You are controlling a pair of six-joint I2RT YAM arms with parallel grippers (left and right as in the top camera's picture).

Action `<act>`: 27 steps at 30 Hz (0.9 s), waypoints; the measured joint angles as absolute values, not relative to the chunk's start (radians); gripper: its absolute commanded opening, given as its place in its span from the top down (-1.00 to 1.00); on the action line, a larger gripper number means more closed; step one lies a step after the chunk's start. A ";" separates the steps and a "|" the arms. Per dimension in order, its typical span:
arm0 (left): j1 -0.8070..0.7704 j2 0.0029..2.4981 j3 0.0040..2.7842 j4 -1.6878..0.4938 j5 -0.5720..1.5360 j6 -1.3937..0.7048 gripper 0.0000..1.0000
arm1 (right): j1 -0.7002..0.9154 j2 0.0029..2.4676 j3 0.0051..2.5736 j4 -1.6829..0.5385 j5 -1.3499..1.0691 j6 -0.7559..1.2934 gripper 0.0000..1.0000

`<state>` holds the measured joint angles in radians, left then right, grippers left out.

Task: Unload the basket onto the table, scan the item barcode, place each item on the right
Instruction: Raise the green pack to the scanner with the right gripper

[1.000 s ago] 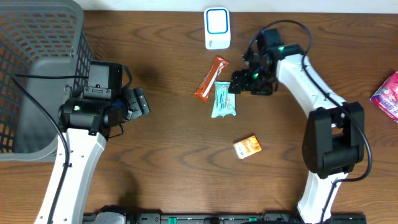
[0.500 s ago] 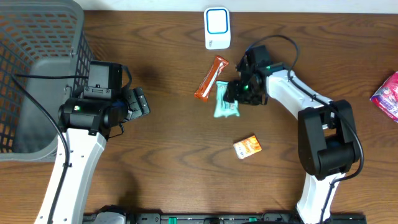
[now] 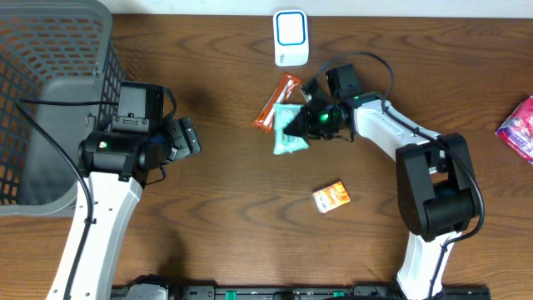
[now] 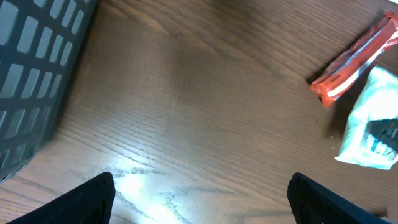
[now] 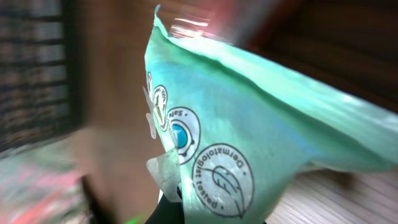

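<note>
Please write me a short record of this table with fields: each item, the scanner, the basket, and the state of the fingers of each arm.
table: brown wood
scanner: white, at the far edge
basket: grey, by the left arm
green packet: tilted, gripped at one end, next to the orange bar
orange bar: lies near the scanner
small orange packet: lies alone, nearer the robot
pink packet: at the right edge, partly out of view
left fingers: open, empty
right fingers: shut on the green packet
</note>
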<state>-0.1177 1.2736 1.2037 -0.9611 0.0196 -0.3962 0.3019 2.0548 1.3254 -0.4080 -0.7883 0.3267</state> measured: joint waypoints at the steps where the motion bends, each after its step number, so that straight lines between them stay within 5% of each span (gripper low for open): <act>1: -0.118 1.274 1.204 -0.961 0.019 -0.396 -0.77 | 0.301 2.055 1.325 -0.370 -0.862 0.308 0.98; 6: -0.118 1.274 1.204 -0.961 0.019 -0.396 -0.77 | 0.295 2.055 1.325 -0.298 -1.158 0.190 0.98; 12: -0.118 1.274 1.204 -0.961 0.019 -0.396 -0.78 | 0.296 2.055 1.325 -0.298 -1.243 0.137 0.98; 27: -0.118 1.274 1.204 -0.961 0.019 -0.396 -0.77 | 0.355 2.055 1.355 -0.136 -0.735 0.343 0.98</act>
